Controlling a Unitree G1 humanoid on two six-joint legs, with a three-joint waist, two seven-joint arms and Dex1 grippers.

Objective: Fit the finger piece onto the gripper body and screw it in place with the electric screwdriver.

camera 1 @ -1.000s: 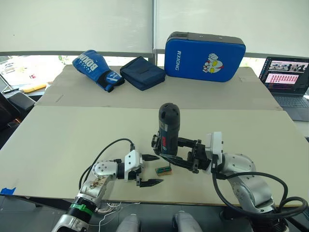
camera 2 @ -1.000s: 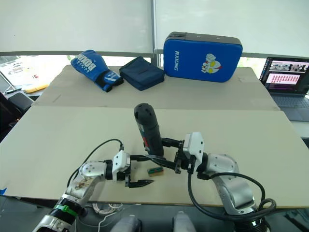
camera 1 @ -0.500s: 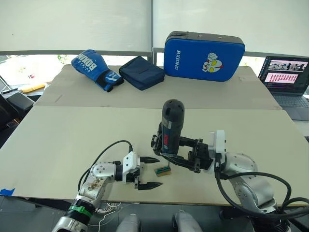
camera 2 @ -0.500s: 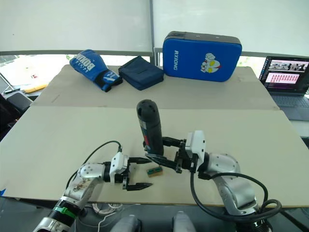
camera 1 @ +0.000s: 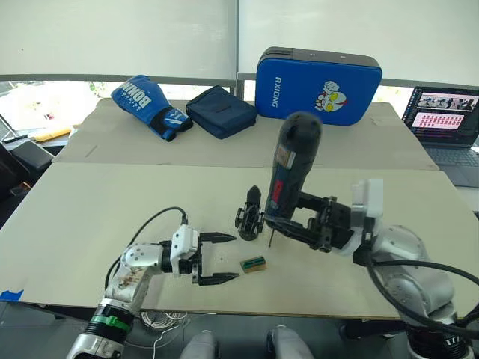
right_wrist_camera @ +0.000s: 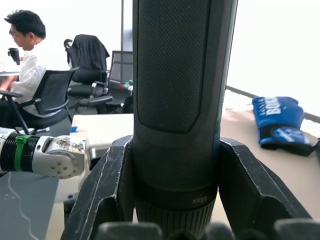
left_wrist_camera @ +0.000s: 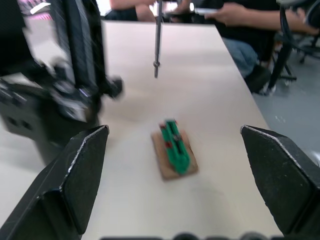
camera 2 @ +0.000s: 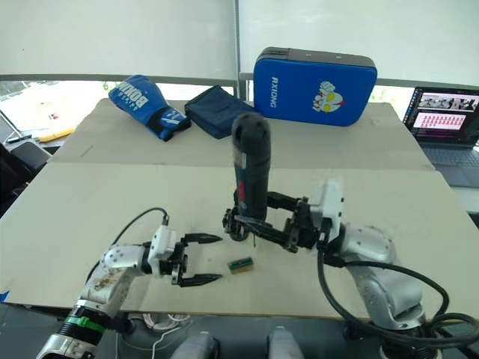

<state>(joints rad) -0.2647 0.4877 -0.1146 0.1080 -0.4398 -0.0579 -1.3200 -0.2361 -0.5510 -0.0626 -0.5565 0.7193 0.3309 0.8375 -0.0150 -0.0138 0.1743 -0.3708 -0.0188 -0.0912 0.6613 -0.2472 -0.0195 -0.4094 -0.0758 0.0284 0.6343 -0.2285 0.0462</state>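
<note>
The left gripper (camera 1: 218,259) lies low, forearm angled inward, its two black fingers (camera 1: 217,238) spread wide with nothing between them. The right gripper (camera 1: 299,224) reaches inward — fingers clamped either side of the dark blue-black cylindrical electric screwdriver (camera 1: 290,168), held near-upright.

The gripper body (camera 1: 249,218) stands on the table (camera 1: 112,202), seemingly just left of the electric screwdriver (camera 1: 290,176).
</note>
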